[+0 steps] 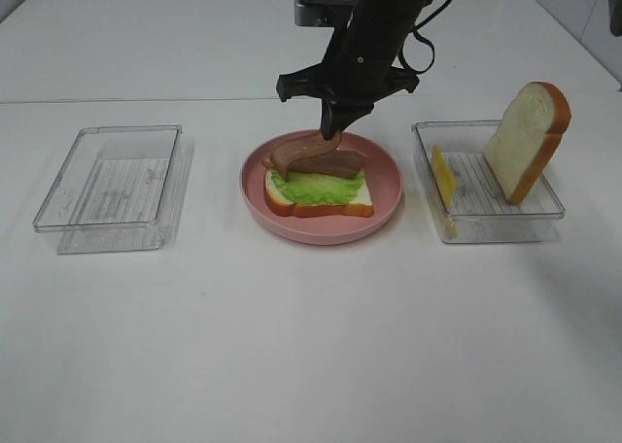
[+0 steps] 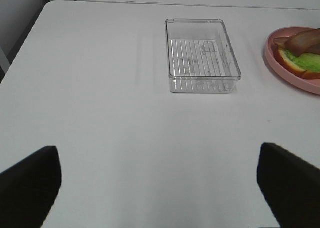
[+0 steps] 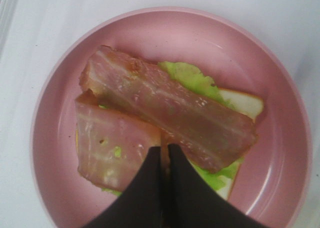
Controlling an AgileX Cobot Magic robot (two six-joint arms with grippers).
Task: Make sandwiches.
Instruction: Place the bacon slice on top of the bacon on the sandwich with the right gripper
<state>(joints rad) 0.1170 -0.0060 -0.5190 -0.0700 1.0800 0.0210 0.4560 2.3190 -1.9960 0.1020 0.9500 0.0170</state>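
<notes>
A pink plate (image 1: 385,202) holds a white bread slice (image 1: 358,204) with a green lettuce leaf (image 1: 316,187) and two brown bacon strips (image 1: 335,162) on top. My right gripper (image 1: 333,132) is right above the plate, shut on the end of one bacon strip (image 3: 117,148), which curves up from the stack to the fingertips (image 3: 150,163). The other strip (image 3: 170,110) lies flat across the lettuce (image 3: 192,80). My left gripper (image 2: 160,188) is open and empty over bare table, far left of the plate (image 2: 300,80). It does not show in the exterior view.
A clear tray (image 1: 491,221) to the right of the plate holds a yellow cheese slice (image 1: 443,176) and an upright bread slice (image 1: 525,142) leaning on its far corner. An empty clear tray (image 1: 112,176) stands to the left; it also shows in the left wrist view (image 2: 202,53).
</notes>
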